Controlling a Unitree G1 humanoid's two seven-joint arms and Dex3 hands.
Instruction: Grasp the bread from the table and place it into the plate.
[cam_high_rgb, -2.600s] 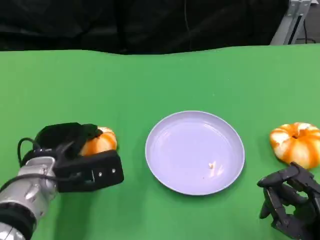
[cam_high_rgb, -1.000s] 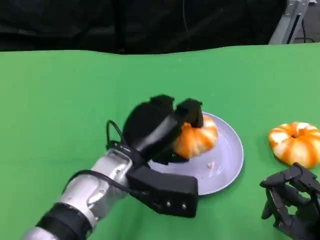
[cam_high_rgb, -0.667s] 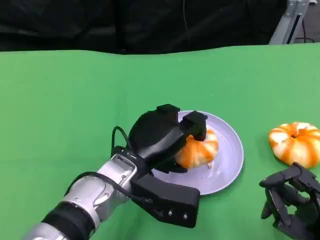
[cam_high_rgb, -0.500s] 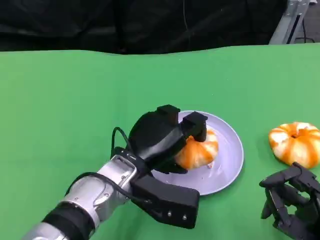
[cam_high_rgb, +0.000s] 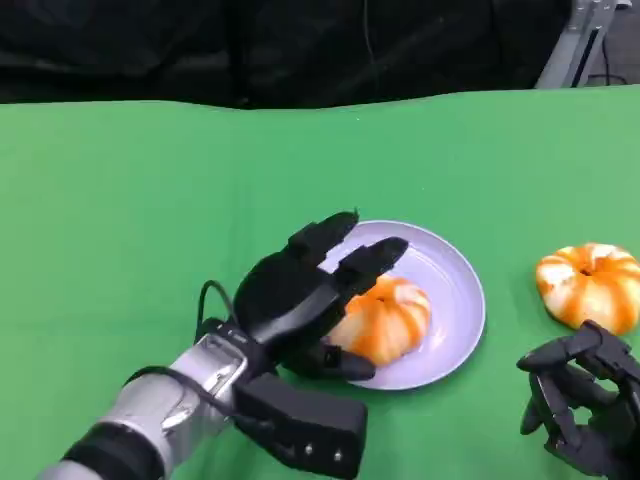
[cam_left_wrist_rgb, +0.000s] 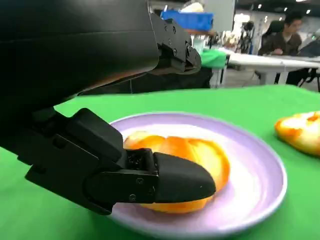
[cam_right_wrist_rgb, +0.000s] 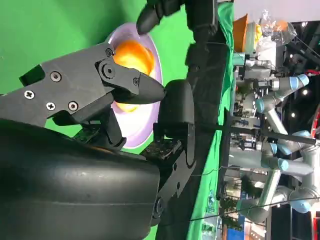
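Now the orange-and-white glazed bread (cam_high_rgb: 378, 320) sits inside the lilac plate (cam_high_rgb: 455, 290), in the plate's half toward seven o'clock, its underside on the plate floor. The left hand (cam_high_rgb: 300, 295) lies over the plate's rim at about nine o'clock from the bread, with its fingers (cam_high_rgb: 370, 262) spread and lifted above the bread's top and its thumb low beside the bread's near flank. From the left wrist view the bread (cam_left_wrist_rgb: 185, 160) rests on the plate (cam_left_wrist_rgb: 260, 180), while the thumb tip reaches across in front of it and the upper fingers (cam_left_wrist_rgb: 175, 45) stand well clear above; the hand is apart and grips nothing, though whether the thumb brushes the bread I cannot tell.

A second bread (cam_high_rgb: 588, 287) of the same glaze lies on the green table (cam_high_rgb: 150, 200) at three o'clock from the plate, apart from its rim. The right hand (cam_high_rgb: 585, 400) rests near the table's edge at four o'clock from the plate, just below that second bread, its fingers curled inward with nothing in them. The right wrist view looks past the right hand's own dark fingers (cam_right_wrist_rgb: 100, 75) to the plate (cam_right_wrist_rgb: 150, 110) and the bread (cam_right_wrist_rgb: 132, 57) on it, with the left hand (cam_right_wrist_rgb: 165, 10) beyond
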